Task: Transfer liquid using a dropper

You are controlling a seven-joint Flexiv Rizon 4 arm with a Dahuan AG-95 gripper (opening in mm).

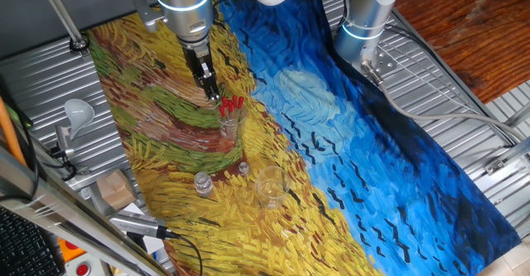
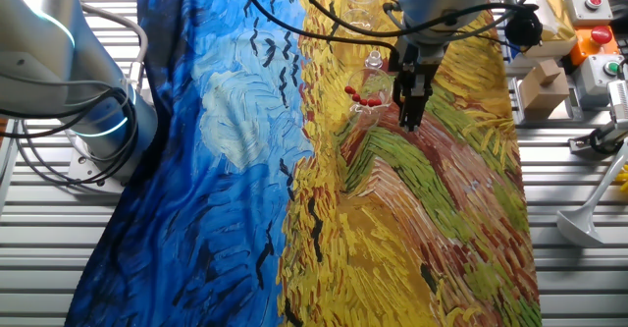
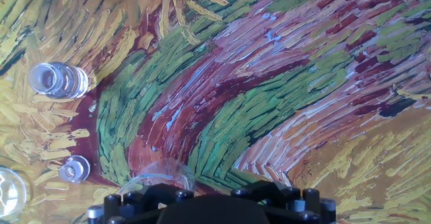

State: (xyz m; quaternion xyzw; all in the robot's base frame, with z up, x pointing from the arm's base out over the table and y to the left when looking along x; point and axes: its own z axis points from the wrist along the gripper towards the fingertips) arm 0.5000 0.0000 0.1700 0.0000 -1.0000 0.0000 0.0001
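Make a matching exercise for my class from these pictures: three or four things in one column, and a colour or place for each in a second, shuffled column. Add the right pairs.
Column one:
1. dropper bulbs
2. gripper
3. empty glass beaker
4. small glass bottle

Column two:
A. left of the empty beaker in the fixed view with the yellow side on the left
B. red
C. just above the jar of droppers
D. near the table's front, clear

Pairs: 1-B, 2-C, 3-D, 4-A

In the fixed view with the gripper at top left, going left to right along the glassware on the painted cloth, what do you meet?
Small stoppered vial → glass holding the red-bulbed droppers → tiny vial → empty clear glass.
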